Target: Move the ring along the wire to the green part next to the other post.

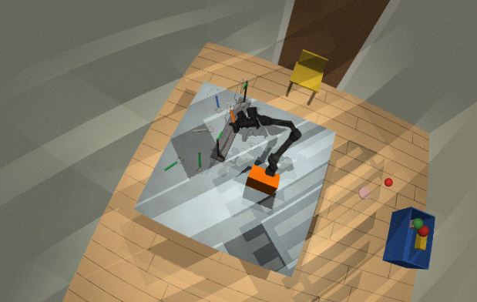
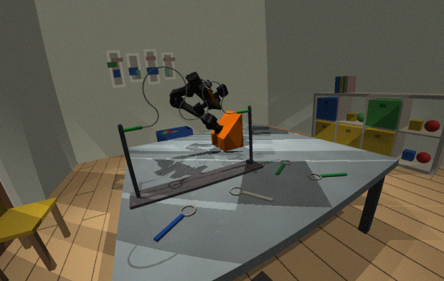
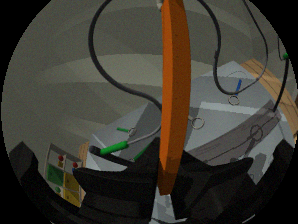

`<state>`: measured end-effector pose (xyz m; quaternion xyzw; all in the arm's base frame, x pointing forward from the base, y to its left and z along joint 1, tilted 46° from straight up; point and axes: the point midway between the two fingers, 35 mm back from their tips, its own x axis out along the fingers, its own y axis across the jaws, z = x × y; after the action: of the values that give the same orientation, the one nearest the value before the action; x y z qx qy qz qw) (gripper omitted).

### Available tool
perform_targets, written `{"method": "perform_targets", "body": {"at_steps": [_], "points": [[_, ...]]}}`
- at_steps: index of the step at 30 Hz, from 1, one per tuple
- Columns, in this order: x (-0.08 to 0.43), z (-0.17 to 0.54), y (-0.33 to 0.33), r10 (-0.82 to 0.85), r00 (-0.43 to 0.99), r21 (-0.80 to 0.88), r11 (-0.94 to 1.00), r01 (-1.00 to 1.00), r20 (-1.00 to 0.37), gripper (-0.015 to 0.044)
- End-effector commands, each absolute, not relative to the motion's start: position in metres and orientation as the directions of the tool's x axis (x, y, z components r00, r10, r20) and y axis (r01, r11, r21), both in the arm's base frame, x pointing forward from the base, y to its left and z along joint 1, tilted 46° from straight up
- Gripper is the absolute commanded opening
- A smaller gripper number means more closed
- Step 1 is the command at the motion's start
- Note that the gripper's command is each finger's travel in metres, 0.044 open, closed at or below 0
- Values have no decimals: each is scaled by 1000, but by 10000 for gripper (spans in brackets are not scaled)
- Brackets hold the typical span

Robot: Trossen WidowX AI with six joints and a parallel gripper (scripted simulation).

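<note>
Stretches below the gripper (image 1: 235,125) (image 2: 218,105) (image 3: 166,187) as a blue-grey table (image 1: 201,208) (image 2: 259,229) (image 3: 200,90).
Seen from above, bears a dark stand base (image 1: 229,140) (image 2: 198,179) (image 3: 220,145) near the gripper's underside; a blue-handled ring (image 1: 217,102) (image 2: 168,228) (image 3: 238,86) up and left of it; a pale-handled ring (image 1: 199,130) (image 2: 257,196) (image 3: 203,123) to its left; a nearer green-handled ring (image 1: 199,159) (image 2: 280,168) (image 3: 141,152) and a farther green-handled ring (image 1: 171,166) (image 2: 334,175) (image 3: 122,129) down and left; an orange block (image 1: 263,179) (image 2: 235,132) down and right.
</note>
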<state>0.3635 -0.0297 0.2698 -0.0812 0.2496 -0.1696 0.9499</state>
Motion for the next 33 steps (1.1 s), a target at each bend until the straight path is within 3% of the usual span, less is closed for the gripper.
{"method": "perform_targets", "body": {"at_steps": [1,33], "points": [[362,270,-35,-400,810,-321,905,278,-428,-150],[356,293,-68,-607,771,-817,534,217,-192,-150]]}}
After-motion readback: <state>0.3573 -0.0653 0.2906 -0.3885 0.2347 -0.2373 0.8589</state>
